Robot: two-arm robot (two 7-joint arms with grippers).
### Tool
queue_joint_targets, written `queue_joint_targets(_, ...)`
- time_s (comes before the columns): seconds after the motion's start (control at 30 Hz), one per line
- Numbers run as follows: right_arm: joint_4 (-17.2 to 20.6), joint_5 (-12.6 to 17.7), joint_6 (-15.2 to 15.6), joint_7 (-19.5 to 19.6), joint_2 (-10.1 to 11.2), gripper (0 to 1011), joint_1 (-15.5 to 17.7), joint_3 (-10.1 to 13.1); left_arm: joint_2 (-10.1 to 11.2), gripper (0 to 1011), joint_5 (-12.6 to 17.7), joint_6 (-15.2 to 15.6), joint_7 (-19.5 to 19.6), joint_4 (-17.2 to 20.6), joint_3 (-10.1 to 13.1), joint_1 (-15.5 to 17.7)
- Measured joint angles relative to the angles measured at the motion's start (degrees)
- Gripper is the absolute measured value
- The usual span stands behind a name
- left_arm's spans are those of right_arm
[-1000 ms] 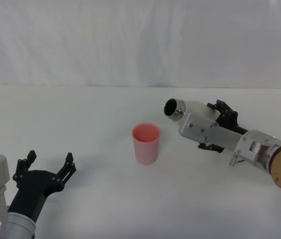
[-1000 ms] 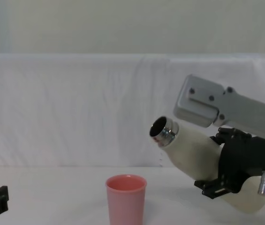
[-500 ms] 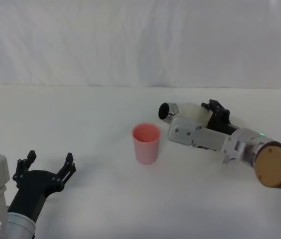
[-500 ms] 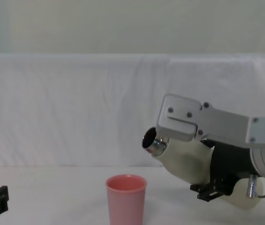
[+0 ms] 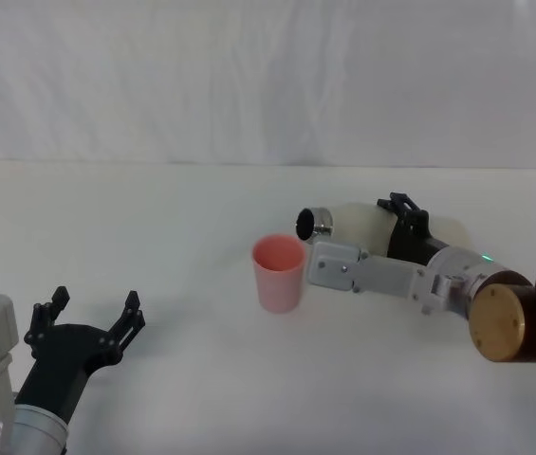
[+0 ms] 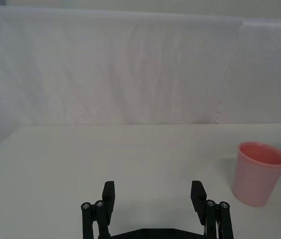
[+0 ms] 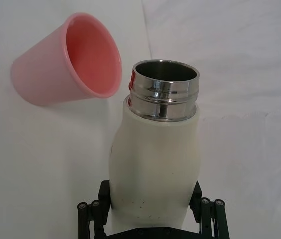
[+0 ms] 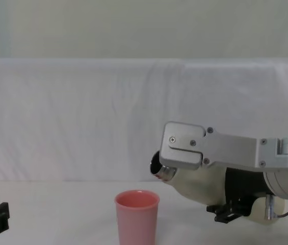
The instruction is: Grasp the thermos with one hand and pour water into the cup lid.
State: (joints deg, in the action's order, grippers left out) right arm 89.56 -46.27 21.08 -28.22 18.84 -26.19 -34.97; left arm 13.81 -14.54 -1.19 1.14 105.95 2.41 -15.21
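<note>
Tipping further than a second ago, the thermos is now lying close to horizontal, and its steel neck has dropped and swung in toward the cup lid. On the head view the thermos is hanging at about 2 o'clock from the cup lid, with the open mouth pointing toward 9 o'clock and sitting just beside the pink rim, slightly above it. From the chest view the mouth is hovering a little above the rim and just off to its 2 o'clock side, not touching it. The right wrist view is showing the cream body narrowing to the shiny threaded neck, with the cup lid's opening just beyond the mouth; whether any water is running out cannot be told.

The right hand is grasping the thermos around its lower body, one black finger pressing on each side. Its grey wrist link is crossing in front of the bottle toward the cup lid.

The cup lid is standing upright on the white tabletop, near the middle.

The left hand is resting low at about 8 o'clock from the cup lid, well apart from it, its fingers spread wide and holding nothing.
</note>
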Motion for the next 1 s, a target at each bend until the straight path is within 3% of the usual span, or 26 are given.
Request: queue_joint_targets(1.0,-3.66,-7.62,0.28,-1.57,-2.44,959,-3.30,-2.61,0.00,1001,0.00,0.00,0.00,0.00,0.00,0.00)
